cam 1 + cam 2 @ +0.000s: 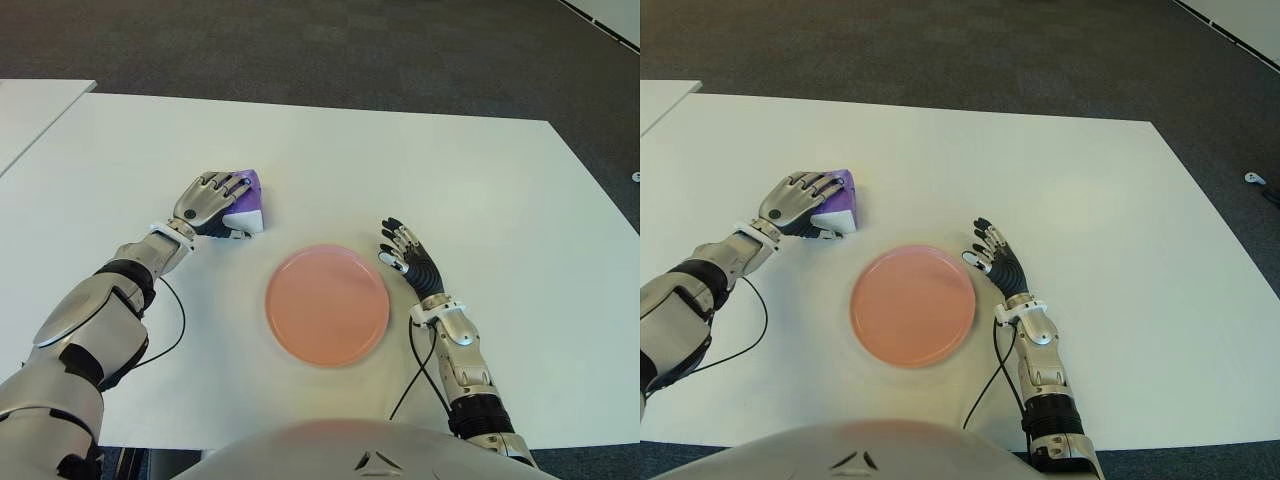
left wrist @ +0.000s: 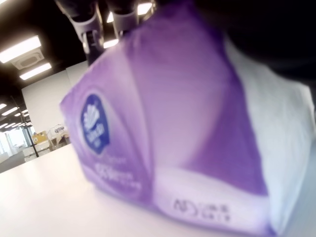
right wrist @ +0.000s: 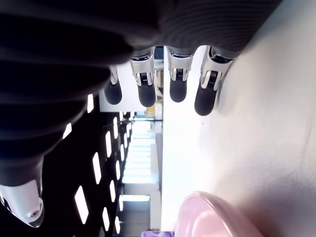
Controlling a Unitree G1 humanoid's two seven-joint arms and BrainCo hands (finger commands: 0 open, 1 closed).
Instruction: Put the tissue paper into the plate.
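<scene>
A purple and white tissue pack (image 1: 250,208) lies on the white table (image 1: 470,180), up and to the left of the pink plate (image 1: 327,303). My left hand (image 1: 212,200) covers the pack from the left, fingers curled over its top. Close up in the left wrist view, the pack (image 2: 173,138) fills the picture and still touches the table, with fingertips (image 2: 89,22) over its upper edge. The plate holds nothing. My right hand (image 1: 405,255) shows just right of the plate, fingers (image 3: 177,89) spread and holding nothing.
Another white table's corner (image 1: 30,105) stands at the far left. Dark carpet (image 1: 330,50) lies beyond the table's far edge. Thin black cables (image 1: 178,320) run from both wrists toward the near edge.
</scene>
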